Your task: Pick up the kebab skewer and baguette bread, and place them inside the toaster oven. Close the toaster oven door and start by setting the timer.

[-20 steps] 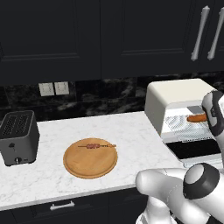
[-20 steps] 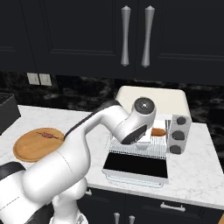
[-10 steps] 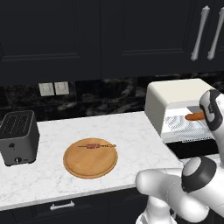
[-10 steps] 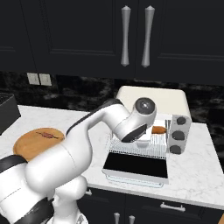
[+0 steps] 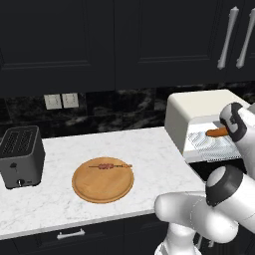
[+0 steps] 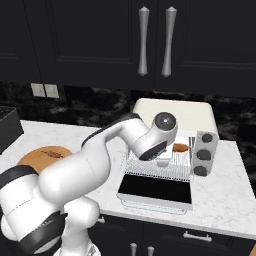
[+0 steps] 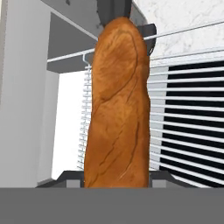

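The baguette bread point(image 7: 118, 105), a thick orange-brown loaf, stands between my fingertips, and my gripper point(image 7: 116, 180) is shut on it. It hangs just over the wire rack point(image 7: 188, 113) at the mouth of the toaster oven point(image 5: 199, 107). From the base the baguette bread point(image 5: 217, 132) shows in the oven's opening, beside the hand. The toaster oven door point(image 6: 156, 186) lies folded down flat, open. The kebab skewer point(image 5: 108, 166) rests on the round wooden board point(image 5: 103, 187) to the oven's left.
A dark grey slot toaster point(image 5: 20, 155) stands at the counter's far left. Three dark knobs point(image 6: 202, 152) line the oven's right side. Dark cabinets with bar handles point(image 6: 143, 47) hang above. My own arm point(image 6: 100, 155) spans the counter in front of the oven.
The hand has carried the baguette a little further toward the oven's inside. The skewer and board have not moved.
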Robot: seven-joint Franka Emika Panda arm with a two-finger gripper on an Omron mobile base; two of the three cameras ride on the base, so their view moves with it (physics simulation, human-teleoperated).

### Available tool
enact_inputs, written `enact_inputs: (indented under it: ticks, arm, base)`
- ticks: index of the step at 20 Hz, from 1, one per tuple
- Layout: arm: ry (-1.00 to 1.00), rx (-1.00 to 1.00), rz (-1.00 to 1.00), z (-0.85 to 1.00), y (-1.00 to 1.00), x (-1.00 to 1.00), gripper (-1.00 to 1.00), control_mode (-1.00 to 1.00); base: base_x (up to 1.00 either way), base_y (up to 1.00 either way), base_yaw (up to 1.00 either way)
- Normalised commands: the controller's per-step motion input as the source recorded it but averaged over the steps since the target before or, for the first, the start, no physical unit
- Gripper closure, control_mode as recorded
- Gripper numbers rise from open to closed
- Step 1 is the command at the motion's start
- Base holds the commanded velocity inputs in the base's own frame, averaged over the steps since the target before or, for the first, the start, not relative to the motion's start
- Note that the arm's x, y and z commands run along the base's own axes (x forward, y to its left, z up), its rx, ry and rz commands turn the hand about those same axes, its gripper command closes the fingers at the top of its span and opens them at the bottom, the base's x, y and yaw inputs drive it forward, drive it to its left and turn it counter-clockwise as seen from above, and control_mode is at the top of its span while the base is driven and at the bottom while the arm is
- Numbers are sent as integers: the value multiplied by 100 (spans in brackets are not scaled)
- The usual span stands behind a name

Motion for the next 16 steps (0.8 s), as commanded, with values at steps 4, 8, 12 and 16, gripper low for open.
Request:
enact_inputs:
  ticks: [4, 8, 12, 16]
  arm:
    - [0, 0, 0, -8, 0, 24, 100, -100]
    - [0, 0, 0, -28, 0, 20, 100, -100]
    - [0, 0, 0, -25, 0, 23, 100, -100]
    - [0, 0, -1, -1, 0, 36, 100, -100]
  base:
    - [0, 0, 0]
    - [0, 0, 0]
    - [0, 0, 0]
    - [0, 0, 0]
